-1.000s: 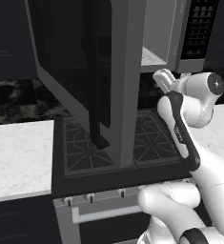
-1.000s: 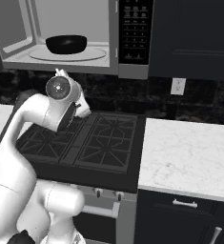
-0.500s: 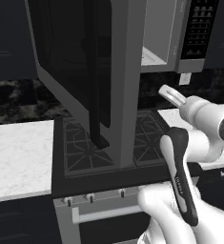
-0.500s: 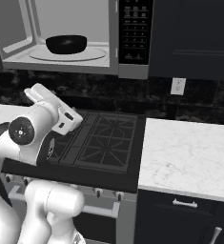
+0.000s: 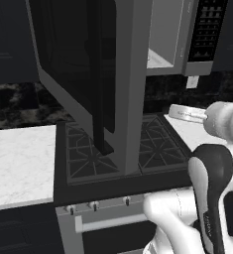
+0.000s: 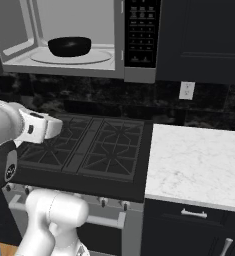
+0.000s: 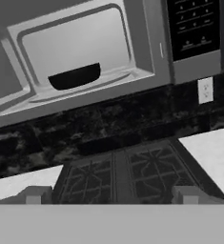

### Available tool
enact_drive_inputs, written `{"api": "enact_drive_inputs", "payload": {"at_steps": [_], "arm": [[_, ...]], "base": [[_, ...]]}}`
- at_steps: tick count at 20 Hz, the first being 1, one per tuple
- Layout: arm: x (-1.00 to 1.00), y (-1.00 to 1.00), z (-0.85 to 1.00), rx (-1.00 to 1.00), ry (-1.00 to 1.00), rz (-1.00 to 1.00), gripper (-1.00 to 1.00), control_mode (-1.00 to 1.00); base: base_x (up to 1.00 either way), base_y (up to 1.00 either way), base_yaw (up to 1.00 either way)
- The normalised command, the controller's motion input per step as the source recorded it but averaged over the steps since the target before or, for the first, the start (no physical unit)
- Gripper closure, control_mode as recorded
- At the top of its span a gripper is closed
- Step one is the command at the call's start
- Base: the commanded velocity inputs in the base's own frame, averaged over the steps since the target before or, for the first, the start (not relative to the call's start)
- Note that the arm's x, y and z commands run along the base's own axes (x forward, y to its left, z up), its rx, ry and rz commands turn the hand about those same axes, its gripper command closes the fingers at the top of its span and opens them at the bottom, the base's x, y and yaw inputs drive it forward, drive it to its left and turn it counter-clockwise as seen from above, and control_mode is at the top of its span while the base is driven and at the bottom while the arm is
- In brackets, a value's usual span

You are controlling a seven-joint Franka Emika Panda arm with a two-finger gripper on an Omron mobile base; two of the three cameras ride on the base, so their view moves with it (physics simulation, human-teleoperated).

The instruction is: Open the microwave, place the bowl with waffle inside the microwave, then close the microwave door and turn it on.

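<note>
In the left base view, the microwave door [image 5: 88, 74] is seen swung wide open toward the camera, its dark handle [image 5: 100, 79] hanging over the black gas stove [image 5: 118, 158]; the microwave [image 5: 187, 37] with its keypad strip [image 5: 207, 30] is found at 1 o'clock, and the white arm [image 5: 212, 149] at 4 o'clock. In the right base view, the bowl [image 6: 69, 46] is seen resting on the round plate [image 6: 71, 56] inside the open cavity at 11 o'clock, well above the arm's wrist at 9 o'clock; the waffle cannot be made out inside it. A white marble counter [image 6: 199, 165] is seen at 4 o'clock, just beside the stove. In the hand view, the gripper [image 7: 111, 195] is shown with its 2 fingertips [image 7: 35, 194] spread wide apart and nothing held between them; the bowl is seen well apart from them, at 11 o'clock, within the microwave.
</note>
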Motion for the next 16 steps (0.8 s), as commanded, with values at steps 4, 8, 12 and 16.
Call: {"api": "enact_drive_inputs", "payload": {"at_steps": [4, 8, 12, 16], "arm": [[-1.00, 0.43, -0.25, -0.21, 0.00, 0.37, -1.00, -1.00], [-0.90, 0.63, -0.14, -0.24, 0.01, 0.19, -1.00, -1.00], [-0.11, 1.00, 0.00, -0.26, 0.05, -0.01, -1.00, -1.00], [-0.35, 1.00, 0.00, -0.25, 0.00, -0.07, -1.00, -1.00]], "base": [[0.00, 0.00, 0.00], [0.00, 0.00, 0.00], [0.00, 0.00, 0.00], [0.00, 0.00, 0.00]]}}
